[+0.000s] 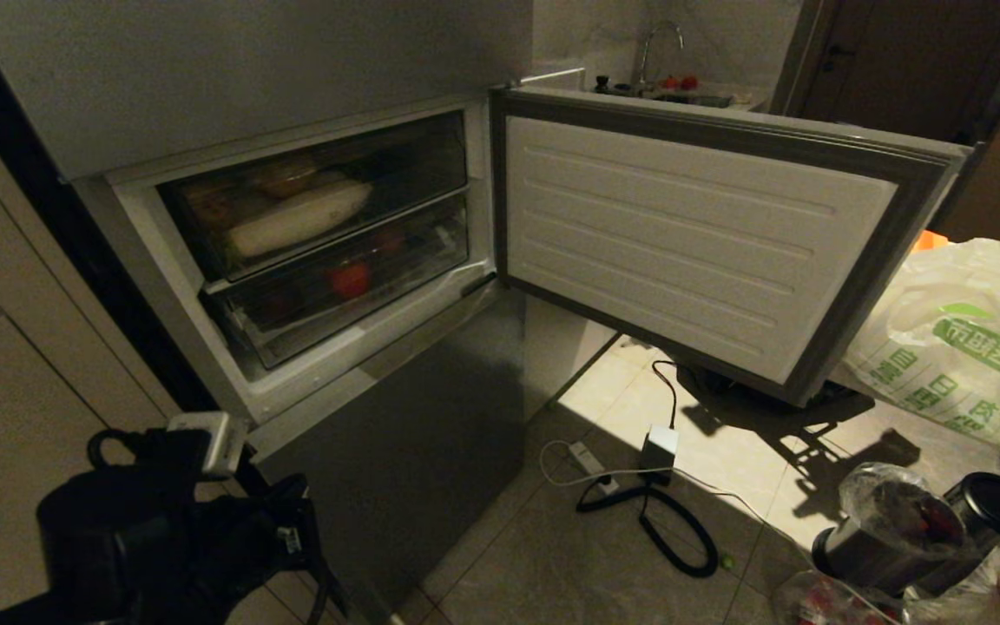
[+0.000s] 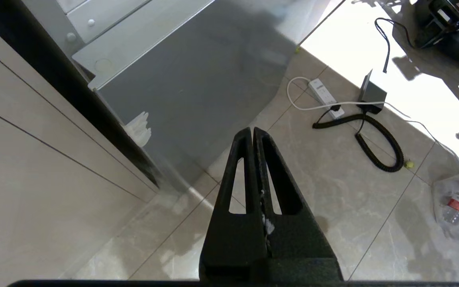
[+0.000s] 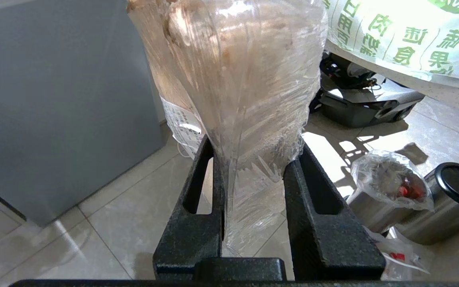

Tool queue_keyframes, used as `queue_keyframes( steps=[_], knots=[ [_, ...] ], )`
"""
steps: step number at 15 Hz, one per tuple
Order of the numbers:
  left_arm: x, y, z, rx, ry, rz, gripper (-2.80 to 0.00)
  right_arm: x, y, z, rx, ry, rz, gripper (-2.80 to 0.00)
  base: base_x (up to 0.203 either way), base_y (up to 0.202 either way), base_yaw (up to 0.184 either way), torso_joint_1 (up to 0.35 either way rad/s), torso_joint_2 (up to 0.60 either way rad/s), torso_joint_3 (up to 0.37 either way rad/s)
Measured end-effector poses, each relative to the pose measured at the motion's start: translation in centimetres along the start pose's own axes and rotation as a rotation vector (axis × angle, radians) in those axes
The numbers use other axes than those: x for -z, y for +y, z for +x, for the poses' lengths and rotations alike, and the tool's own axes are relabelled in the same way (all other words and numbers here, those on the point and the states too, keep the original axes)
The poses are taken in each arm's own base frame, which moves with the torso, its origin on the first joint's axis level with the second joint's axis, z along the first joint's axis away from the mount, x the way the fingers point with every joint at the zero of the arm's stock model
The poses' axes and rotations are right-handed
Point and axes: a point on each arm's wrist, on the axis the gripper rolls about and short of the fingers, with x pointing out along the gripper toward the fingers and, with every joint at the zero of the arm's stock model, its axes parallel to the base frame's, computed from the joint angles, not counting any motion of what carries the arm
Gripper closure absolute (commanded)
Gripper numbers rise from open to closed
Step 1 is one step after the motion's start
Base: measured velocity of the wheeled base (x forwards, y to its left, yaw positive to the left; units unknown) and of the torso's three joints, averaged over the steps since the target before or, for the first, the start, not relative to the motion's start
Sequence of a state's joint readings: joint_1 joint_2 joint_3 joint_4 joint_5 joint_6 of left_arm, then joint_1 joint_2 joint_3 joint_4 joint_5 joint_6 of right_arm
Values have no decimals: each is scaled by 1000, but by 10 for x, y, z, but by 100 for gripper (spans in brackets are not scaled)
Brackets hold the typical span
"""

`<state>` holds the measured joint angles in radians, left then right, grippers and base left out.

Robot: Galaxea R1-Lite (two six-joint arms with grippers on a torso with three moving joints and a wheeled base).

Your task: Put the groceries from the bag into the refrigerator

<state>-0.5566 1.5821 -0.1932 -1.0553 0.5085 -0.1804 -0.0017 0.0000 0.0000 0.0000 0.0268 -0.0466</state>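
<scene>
The refrigerator (image 1: 231,78) has its middle door (image 1: 691,234) swung open to the right, and two clear drawers (image 1: 326,252) inside hold food. The white bag (image 1: 969,347) with green characters lies at the right edge. In the right wrist view my right gripper (image 3: 255,143) is shut on a clear plastic pack of pale beige lumps (image 3: 237,67), held above the floor beside the grey fridge side. My left gripper (image 2: 252,132) is shut with nothing in it. It hangs over the floor tiles in front of the lower fridge door (image 2: 197,87). The left arm (image 1: 161,529) shows dark at the lower left.
A power strip (image 1: 591,460), a white adapter (image 1: 659,447) and a coiled black cable (image 1: 682,529) lie on the floor. Two steel canisters (image 1: 977,512), one covered with plastic, stand at the lower right. A bagged water bottle (image 2: 458,205) lies nearby. Beige cabinet panels (image 1: 5,417) flank the fridge's left.
</scene>
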Motion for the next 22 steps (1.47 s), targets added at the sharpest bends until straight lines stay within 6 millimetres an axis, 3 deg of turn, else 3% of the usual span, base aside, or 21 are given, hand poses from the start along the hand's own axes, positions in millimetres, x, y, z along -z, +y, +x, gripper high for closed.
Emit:
queue_keyframes(
  steps=[14,22],
  knots=[
    [-3,-11,16,12,4,30,0,0,0,0,0,-1,-3,0,0,0,0,0,0,0],
    [-2,-12,19,12,11,33,0,0,0,0,0,-1,-3,0,2,-9,153,2,2,3]
  ],
)
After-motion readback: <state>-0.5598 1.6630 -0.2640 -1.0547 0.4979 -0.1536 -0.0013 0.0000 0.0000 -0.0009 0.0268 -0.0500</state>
